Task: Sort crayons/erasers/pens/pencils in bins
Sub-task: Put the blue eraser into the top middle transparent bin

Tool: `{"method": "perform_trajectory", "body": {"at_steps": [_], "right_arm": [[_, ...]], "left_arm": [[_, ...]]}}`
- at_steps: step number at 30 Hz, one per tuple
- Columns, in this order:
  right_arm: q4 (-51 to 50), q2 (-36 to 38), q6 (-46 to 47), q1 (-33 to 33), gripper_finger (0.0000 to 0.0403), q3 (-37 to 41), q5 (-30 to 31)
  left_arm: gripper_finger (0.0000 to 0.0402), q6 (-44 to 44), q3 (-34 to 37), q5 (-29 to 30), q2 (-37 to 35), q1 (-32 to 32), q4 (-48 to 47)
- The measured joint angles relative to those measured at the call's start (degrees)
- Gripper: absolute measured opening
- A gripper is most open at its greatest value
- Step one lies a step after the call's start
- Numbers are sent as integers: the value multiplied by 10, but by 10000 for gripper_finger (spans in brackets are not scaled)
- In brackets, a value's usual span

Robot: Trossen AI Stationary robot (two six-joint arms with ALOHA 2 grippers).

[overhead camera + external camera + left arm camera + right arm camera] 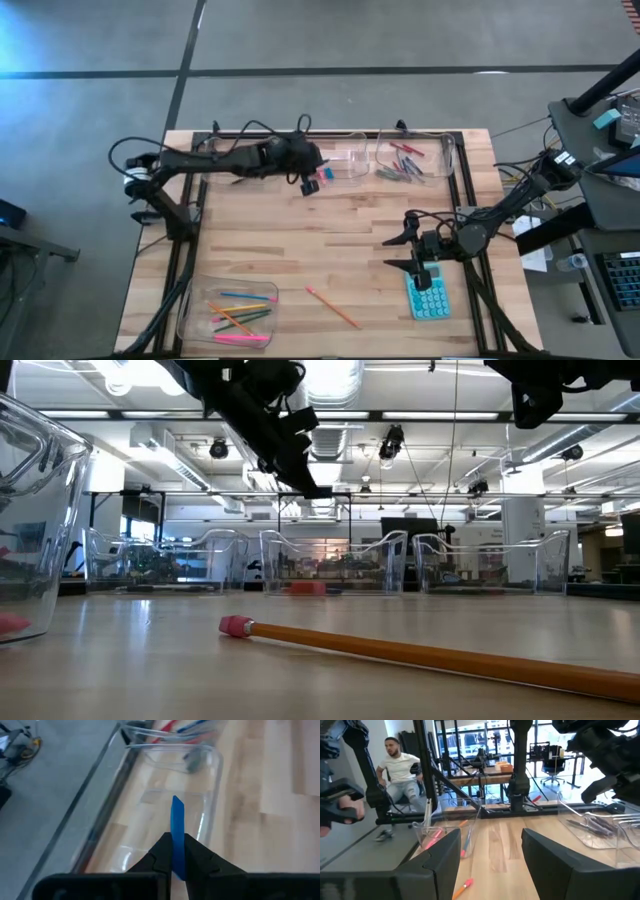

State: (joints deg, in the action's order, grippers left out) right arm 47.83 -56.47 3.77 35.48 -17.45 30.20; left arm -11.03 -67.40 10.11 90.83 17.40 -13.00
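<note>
Blue eraser (177, 827) is sitting pinched in your left end effector (174, 851) (thin grip); releasing off-centre risks missing the bin (150, 820).

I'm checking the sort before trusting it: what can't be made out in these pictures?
- Blue eraser, left wrist view: lower end hidden between the left gripper fingers.
- Middle bin, high view: contents partly covered by the left arm.
- Orange pencil, low view: tip cut off by the picture edge.
</note>
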Motion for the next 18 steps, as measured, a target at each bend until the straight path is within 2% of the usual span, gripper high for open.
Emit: {"method": "perform_trajectory", "body": {"at_steps": [9,18], "right_arm": [[-9,0,7,-3,199,0,14],[-10,0,2,-3,199,0,14]], "left_arm": [[15,-29,1,-9,24,56,22],[23,-30,-3,-26,82,68,21]]}}
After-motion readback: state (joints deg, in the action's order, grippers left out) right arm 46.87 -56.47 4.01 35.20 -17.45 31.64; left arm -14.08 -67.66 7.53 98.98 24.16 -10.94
